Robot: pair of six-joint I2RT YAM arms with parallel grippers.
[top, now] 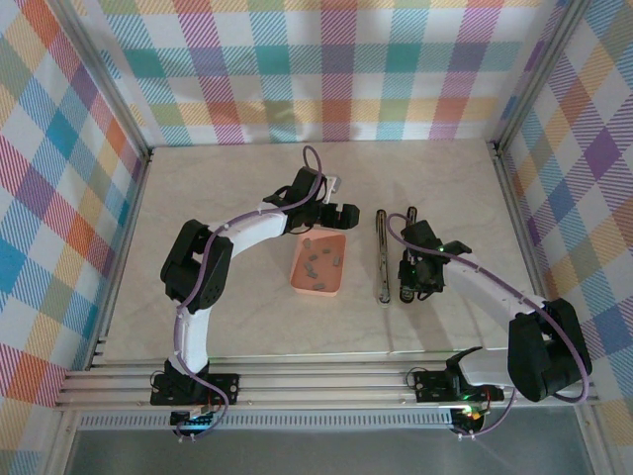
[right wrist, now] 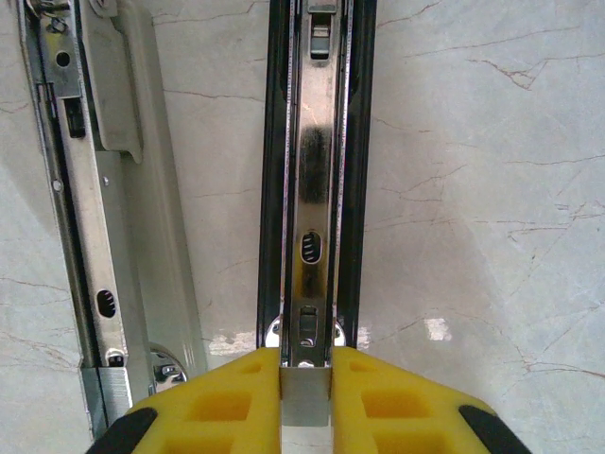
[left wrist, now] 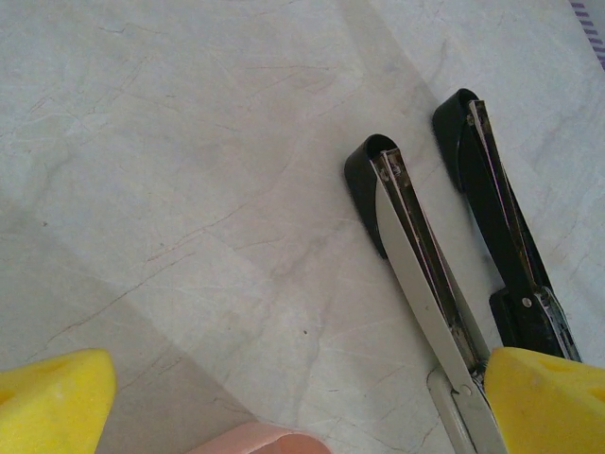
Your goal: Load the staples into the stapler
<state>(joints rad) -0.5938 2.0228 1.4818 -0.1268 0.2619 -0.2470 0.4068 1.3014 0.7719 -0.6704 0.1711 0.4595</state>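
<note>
Clamping stapler (right wrist: 317, 189) rail end, right end effector (right wrist: 305, 367); bare table (right wrist: 473, 189) beside.

From above, we see the staples (top: 318, 259) as grey specks in the tray (top: 296, 269). There the right gripper (top: 406, 287) covers part of the black stapler (top: 381, 257). At the right wrist, both staplers run off the top edge. At the left wrist, the bottom edge cuts off the pads (left wrist: 47, 402) of the left gripper (left wrist: 298, 407) and all but the tray's rim.
</note>
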